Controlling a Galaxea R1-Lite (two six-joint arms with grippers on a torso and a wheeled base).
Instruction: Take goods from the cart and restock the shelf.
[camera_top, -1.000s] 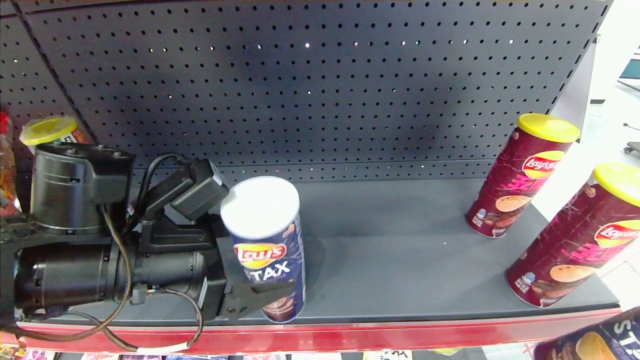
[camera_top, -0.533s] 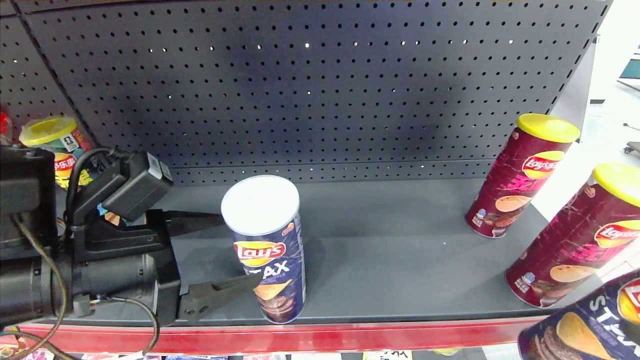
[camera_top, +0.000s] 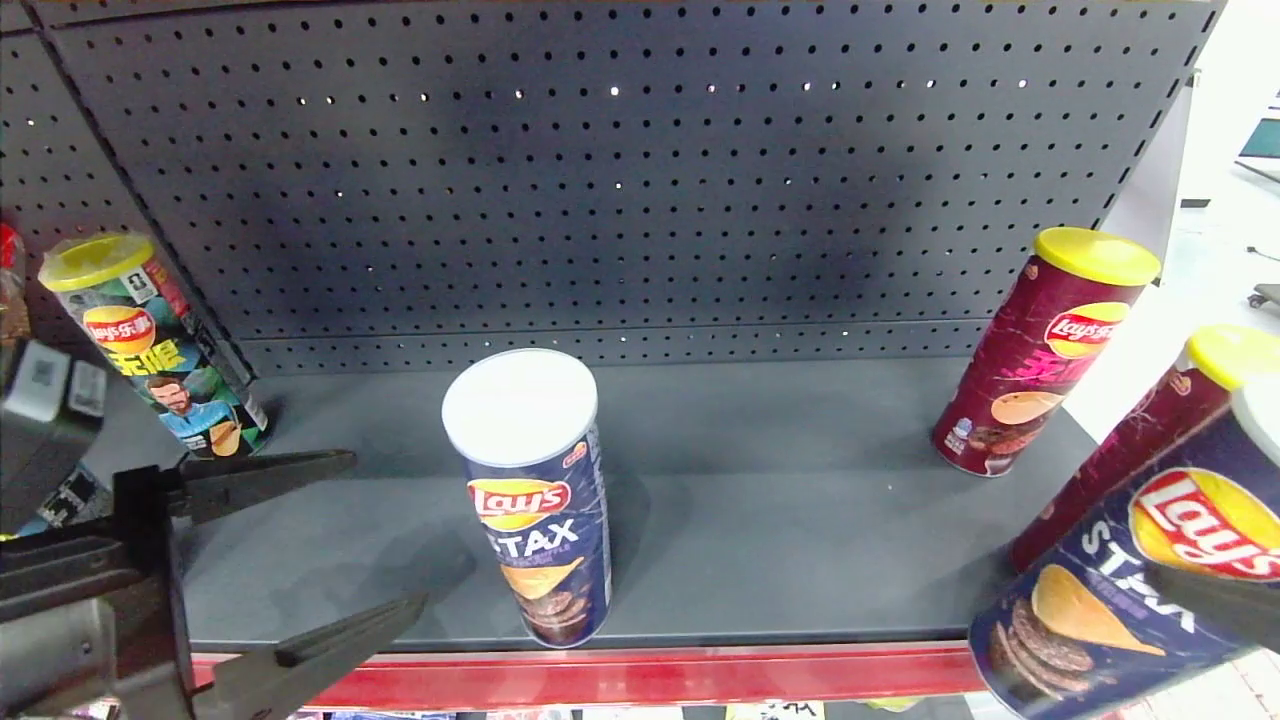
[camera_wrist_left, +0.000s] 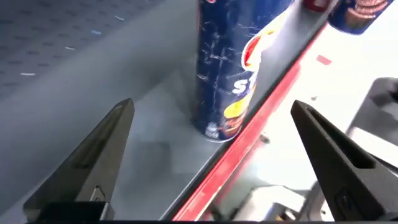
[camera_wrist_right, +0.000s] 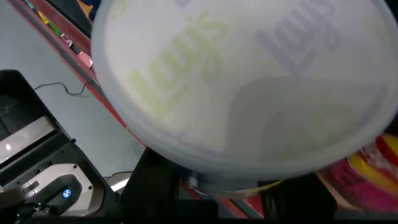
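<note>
One blue chip can (camera_top: 530, 500) stands upright at the front of the shelf (camera_top: 800, 520). The left gripper (camera_top: 385, 532) is spread wide and empty beside it. The right gripper (camera_top: 1212, 603) grasps a second blue chip can (camera_top: 1100, 590) off the shelf's right front corner, not yet placed.

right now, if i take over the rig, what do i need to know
Left pincer: open, empty, beside the standing blue chip can, not touching it.
Right pincer: shut on a second blue chip can, tilted, at the front right corner of the shelf.
Done: one blue can upright near the front edge; two maroon chip cans at right.
Left: set the held can down, then fetch more.
</note>
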